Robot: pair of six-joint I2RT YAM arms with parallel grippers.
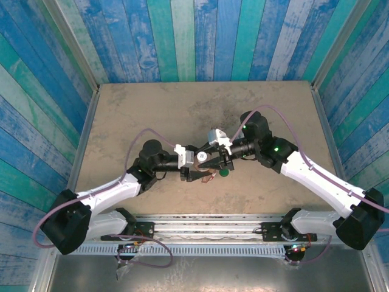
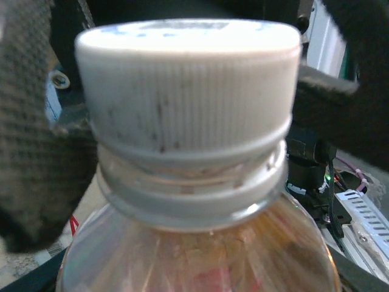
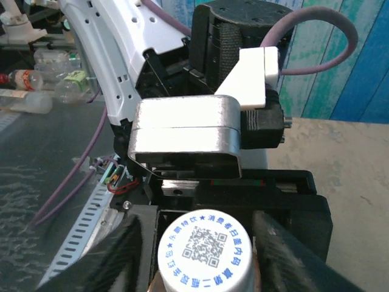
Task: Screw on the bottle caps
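Two hands meet at one clear bottle (image 2: 200, 249). My left gripper (image 1: 203, 172) grasps its body below the shoulder, and my right gripper (image 1: 214, 162) comes down over its top. The white cap (image 2: 188, 85) sits on the bottle's neck. A band of neck shows between the cap's skirt and the collar, so I judge it not wound fully home. The bottle's long axis runs up through the cap toward my right wrist, and the cap's printed top faces that camera squarely. My right fingers (image 3: 127, 258) flank the cap, one on each side of the bottle's axis, with the pads clear of the ribbed skirt. They neither bite nor touch. The right arm is the one placed to turn the cap, while the left only steadies the bottle. The dark green cap (image 1: 223, 173) lies on the table (image 1: 152, 109) just beside the bottle, on my right arm's side. The silver bracket (image 3: 185, 137) of my left wrist stands close behind the bottle's top. I judge it the likeliest obstruction to a wide twist.
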